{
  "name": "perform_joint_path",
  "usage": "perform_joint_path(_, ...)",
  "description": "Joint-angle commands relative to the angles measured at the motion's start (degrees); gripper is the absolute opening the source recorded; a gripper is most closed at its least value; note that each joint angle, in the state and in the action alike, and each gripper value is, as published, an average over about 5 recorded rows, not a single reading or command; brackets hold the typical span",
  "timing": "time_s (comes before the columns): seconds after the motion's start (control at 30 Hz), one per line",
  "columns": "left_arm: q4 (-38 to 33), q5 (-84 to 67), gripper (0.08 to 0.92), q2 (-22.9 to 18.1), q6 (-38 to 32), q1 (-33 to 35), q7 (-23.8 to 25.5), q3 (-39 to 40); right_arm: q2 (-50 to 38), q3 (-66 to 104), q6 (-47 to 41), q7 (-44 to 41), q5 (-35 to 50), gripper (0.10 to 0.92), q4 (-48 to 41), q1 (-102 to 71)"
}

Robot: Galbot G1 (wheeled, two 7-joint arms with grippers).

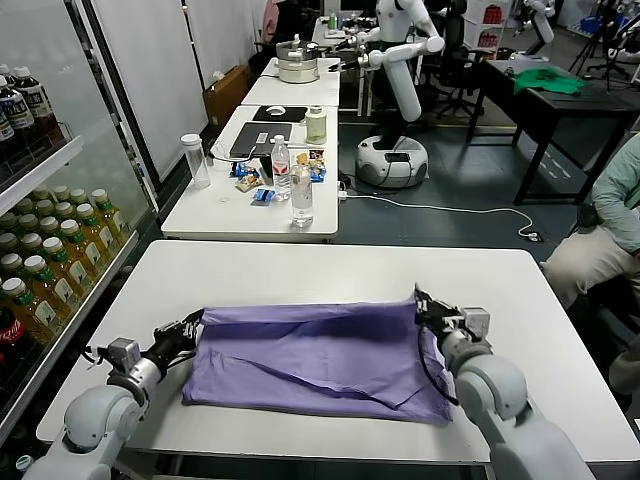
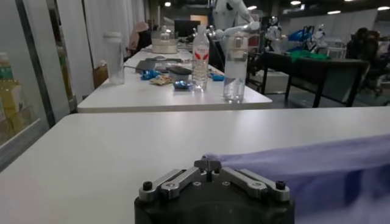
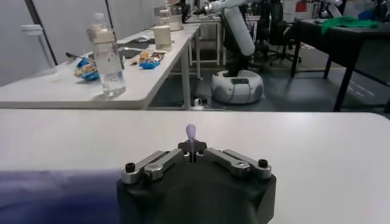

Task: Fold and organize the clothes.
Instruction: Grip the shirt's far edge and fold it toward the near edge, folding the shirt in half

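Clutter is confined to the second tabletop (image 1: pixel 215 215) beyond the T-shirt (image 1: pixel 310 360): two clear bottles (image 1: pixel 301 193), a tall lidded cup (image 1: pixel 195 160), blue snack packets (image 1: pixel 262 194) and a laptop (image 1: pixel 260 138) are seen there, well apart from the work. Farther behind the T-shirt a white robot (image 1: pixel 400 70) and a dark table bearing a bright green cloth (image 1: pixel 548 80) are visible. A shelf of drink bottles (image 1: pixel 45 250) is set off to the T-shirt's left, and a seated person (image 1: pixel 610 230) to its right. Nothing is placed on the near white tabletop (image 1: pixel 340 270) besides the garment.

The lavender T-shirt is laid flat on the middle of that tabletop, folded into a long band. Its long axis is run from left to right, with the far edge straight and the near edge slanted down toward the right corner.

The far left corner of the T-shirt is pinched by the left gripper (image 1: pixel 188 327), jaws pressed together on the cloth. The far right corner is pinched likewise by the right gripper (image 1: pixel 430 305); in the right wrist view a small tuft of cloth is seen poking up between the jaws.

Bare tabletop is left beyond the T-shirt's far edge and to both sides, while only a narrow strip is left between its near edge and the tabletop rim.
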Motion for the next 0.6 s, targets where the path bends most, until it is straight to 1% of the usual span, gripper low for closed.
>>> perform_joint_path(0.03,-4.3,2.1,0.084,0.1,3.3,6.8,1.8,-3.0,-2.0,2.6,-0.4,-0.5,0.0,0.116,5.2,-7.8)
perform_joint_path(0.17,-4.5,4.5,0.084,0.0,4.9,7.1,2.5,-3.4,-2.2,2.4,-0.7,-0.8,0.0,0.116,5.6,-8.5)
perform_joint_path(0.27,-5.0,6.5,0.084,-0.1,7.7,6.8,2.4,-3.5,-2.8,2.5,-1.3,-1.1,-0.1,0.116,6.5,-9.8)
perform_joint_path(0.37,-6.2,8.3,0.105,-0.3,10.0,7.0,2.4,-4.0,-3.3,2.6,-1.5,-1.6,-0.8,0.129,7.5,-11.6)
perform_joint_path(0.43,-7.5,9.0,0.146,-0.3,10.8,7.3,2.1,-4.6,-3.3,3.0,-1.5,-1.7,-1.4,0.167,8.0,-12.4)
perform_joint_path(0.5,-9.1,9.1,0.204,-0.3,11.3,7.8,1.4,-5.6,-3.3,3.6,-1.5,-1.6,-2.4,0.216,8.7,-13.1)
perform_joint_path(0.6,-11.8,7.3,0.291,-0.4,11.3,8.3,-1.3,-6.8,-3.5,4.9,-1.5,-1.5,-3.7,0.302,10.2,-14.1)
